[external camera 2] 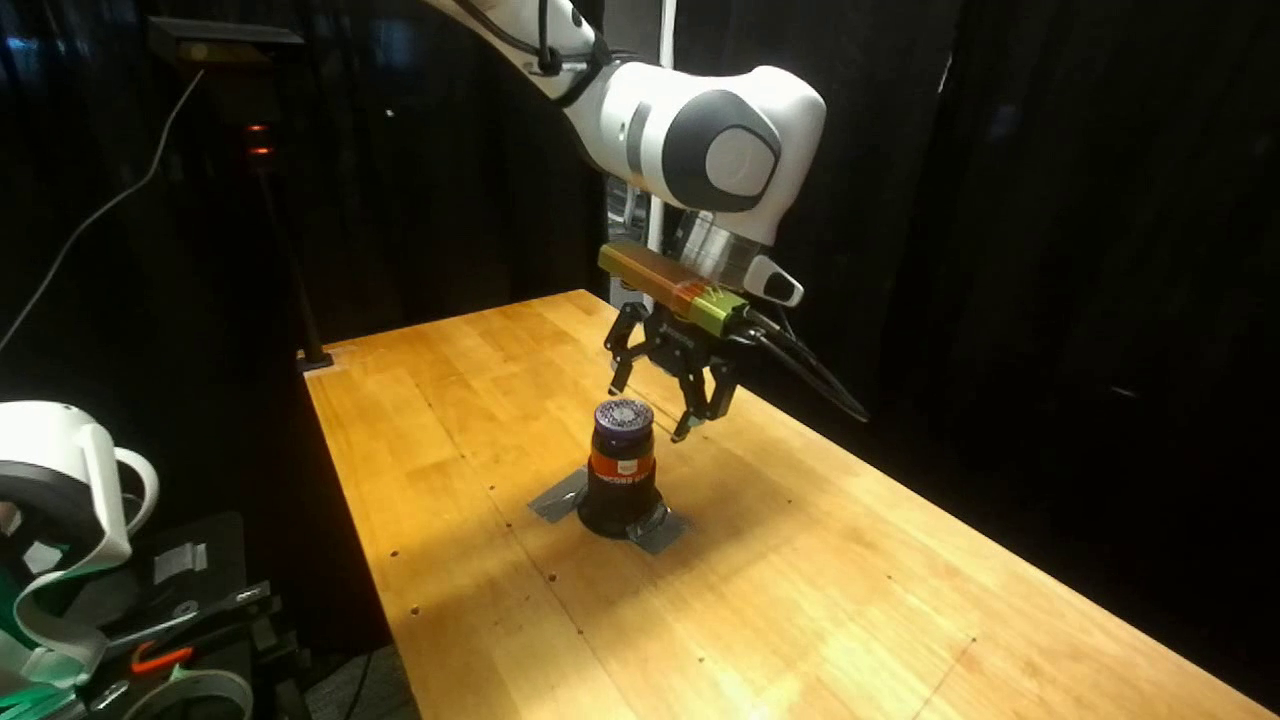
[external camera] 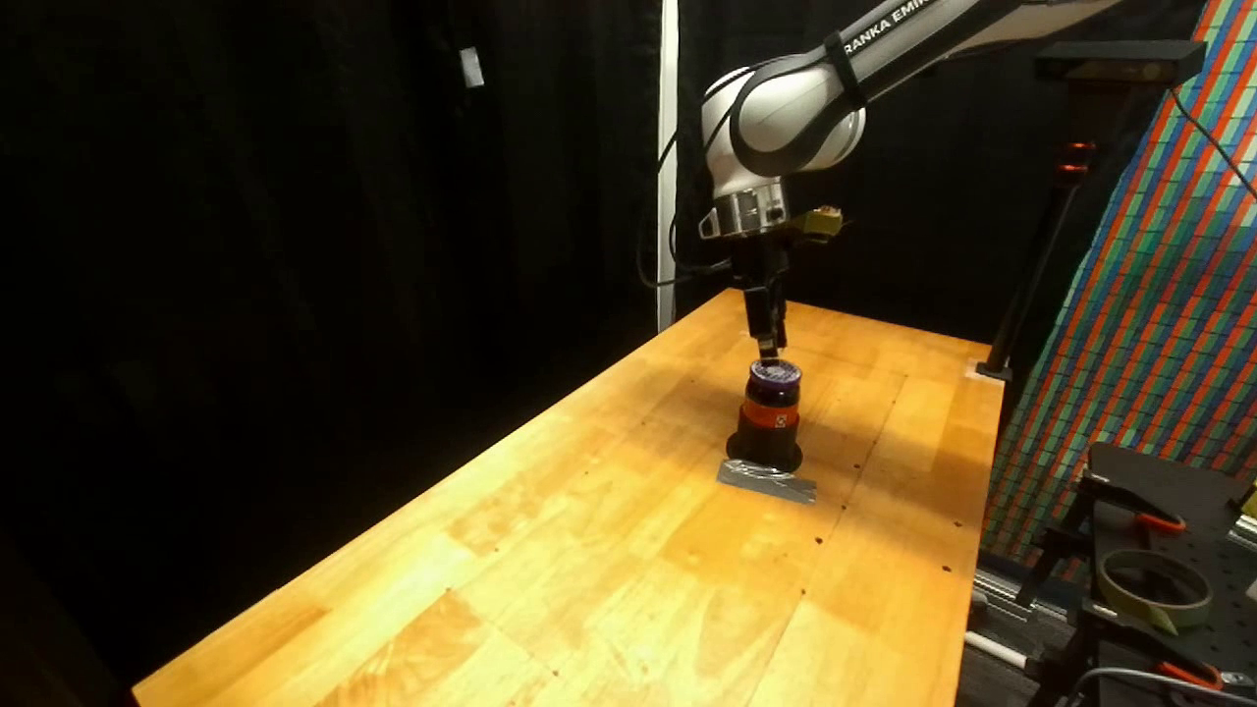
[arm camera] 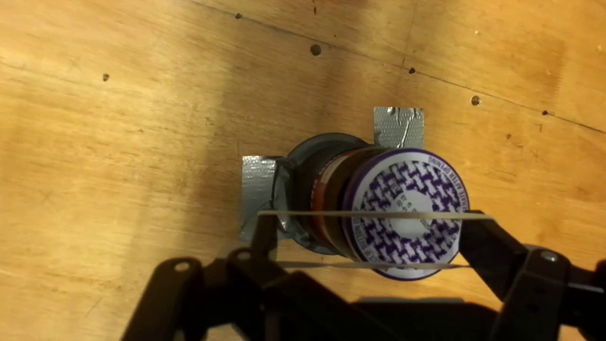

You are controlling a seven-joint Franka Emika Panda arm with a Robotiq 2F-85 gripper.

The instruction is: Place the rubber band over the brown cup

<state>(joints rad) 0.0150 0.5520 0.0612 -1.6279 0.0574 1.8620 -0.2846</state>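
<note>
The brown cup is an upright dark jar with an orange-red band and a white-purple lid. It stands on the table in both exterior views point(external camera: 771, 417) point(external camera 2: 622, 465) and in the wrist view point(arm camera: 402, 196). My gripper point(arm camera: 369, 237) is open, its fingers spread wide. A thin pale rubber band point(arm camera: 307, 214) is stretched around both fingers, its two strands crossing in front of the lid in the wrist view. In an exterior view the gripper point(external camera 2: 648, 412) is tilted, with its fingertips near lid height just behind the cup. Whether the band touches the lid is unclear.
Grey tape strips point(arm camera: 399, 127) point(external camera 2: 558, 495) fix the cup's dark base to the wooden table point(external camera: 589, 550). A black post point(external camera: 1036, 226) stands at the table's far corner. A side shelf with a tape roll point(external camera: 1154, 587) lies beyond the table edge.
</note>
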